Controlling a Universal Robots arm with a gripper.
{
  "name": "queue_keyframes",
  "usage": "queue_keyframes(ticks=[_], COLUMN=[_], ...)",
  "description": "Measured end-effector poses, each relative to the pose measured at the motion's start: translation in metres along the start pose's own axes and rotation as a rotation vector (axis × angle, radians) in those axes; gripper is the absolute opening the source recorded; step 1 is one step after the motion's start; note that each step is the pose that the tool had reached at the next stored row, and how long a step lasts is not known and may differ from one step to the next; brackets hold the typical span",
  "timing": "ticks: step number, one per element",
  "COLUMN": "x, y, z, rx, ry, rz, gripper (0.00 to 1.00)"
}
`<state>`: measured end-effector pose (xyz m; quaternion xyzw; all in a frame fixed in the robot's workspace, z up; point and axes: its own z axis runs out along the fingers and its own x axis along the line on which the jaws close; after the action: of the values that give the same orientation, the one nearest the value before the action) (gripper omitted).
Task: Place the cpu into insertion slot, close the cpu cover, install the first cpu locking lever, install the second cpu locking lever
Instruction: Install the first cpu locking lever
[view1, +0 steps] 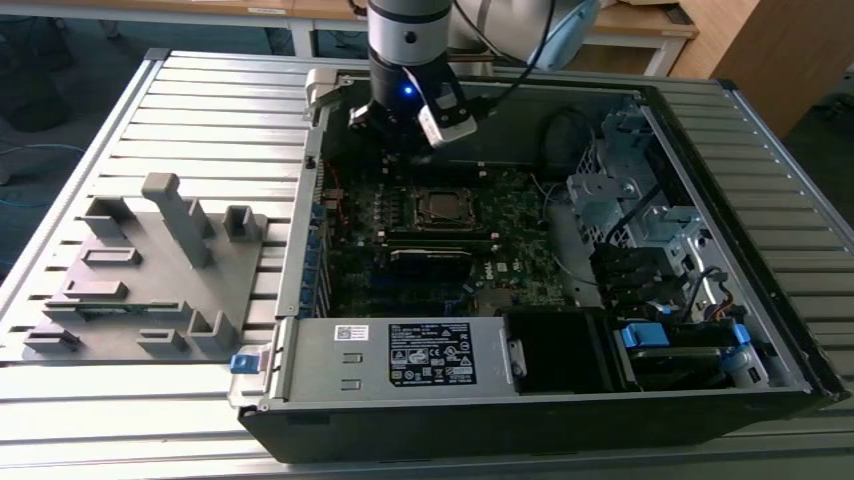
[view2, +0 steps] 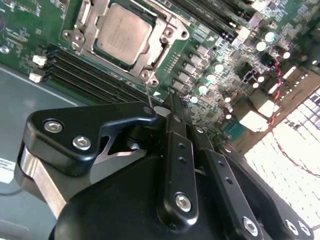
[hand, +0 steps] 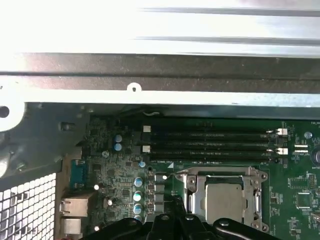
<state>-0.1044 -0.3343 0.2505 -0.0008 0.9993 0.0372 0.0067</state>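
The cpu (view2: 120, 32), a dull silver square, lies flat in the insertion slot (view2: 170, 34) on the green motherboard, and also shows in the exterior view (view1: 438, 205) and the first wrist view (hand: 225, 197). The cpu cover (view2: 86, 36), a metal frame with a square window, lies down around it. My gripper (view2: 167, 102) hangs over the board just beside the socket's corner, fingers closed together. A thin wire lever (view2: 147, 92) stands up right by the fingertips; they do not pinch it. In the exterior view the gripper (view1: 400, 150) is behind the socket, near the case's back wall.
Long black memory sticks (hand: 210, 142) run beside the socket. The open case (view1: 400, 395) has a power supply (view1: 400, 355) in front and a drive cage (view1: 627, 200) at the exterior view's right. A grey fixture (view1: 147, 270) stands on the slatted table to the left.
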Motion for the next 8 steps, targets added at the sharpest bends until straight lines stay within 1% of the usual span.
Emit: queue_keyframes(ticks=[4,7,8], x=[0.0083,0.0129,0.0138], y=[-0.0006,-0.001,-0.0012], z=[-0.0001,-0.0002,-0.0002], rx=[-0.0064,-0.0107,-0.016], ry=[-0.001,-0.0015,-0.0016], rz=[0.0,0.0,0.0], gripper=[0.1,0.1,0.1])
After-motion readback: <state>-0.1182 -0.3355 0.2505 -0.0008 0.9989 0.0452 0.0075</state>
